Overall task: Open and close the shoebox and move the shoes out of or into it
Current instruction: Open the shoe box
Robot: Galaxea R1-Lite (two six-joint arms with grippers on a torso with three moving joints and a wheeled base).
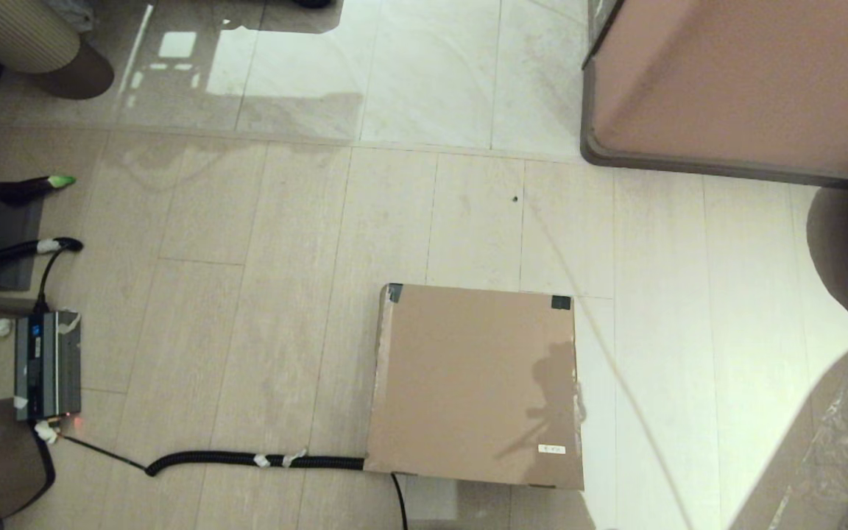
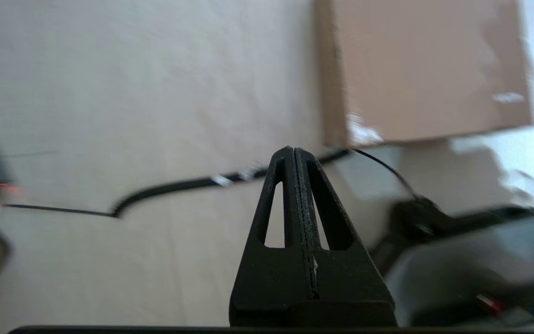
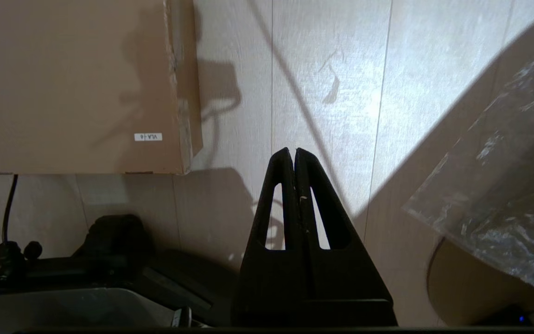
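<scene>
The brown cardboard shoebox (image 1: pixel 475 386) lies on the pale floor with its flap lid down, dark tape on its two far corners and a small white label (image 1: pixel 551 449) near its front right. It also shows in the left wrist view as shoebox (image 2: pixel 427 69) and in the right wrist view as shoebox (image 3: pixel 72 83). The shoes are out of view. My left gripper (image 2: pixel 292 150) is shut and empty above the floor, short of the box's near left corner. My right gripper (image 3: pixel 293 152) is shut and empty above the floor beside the box's right side. Neither gripper shows in the head view.
A black corrugated cable (image 1: pixel 247 461) runs along the floor to the box's near left corner. A grey power unit (image 1: pixel 47 364) sits at the far left. A large pinkish-brown block with grey rim (image 1: pixel 740 81) stands at the back right. Clear plastic wrap (image 3: pixel 503 185) lies to the right.
</scene>
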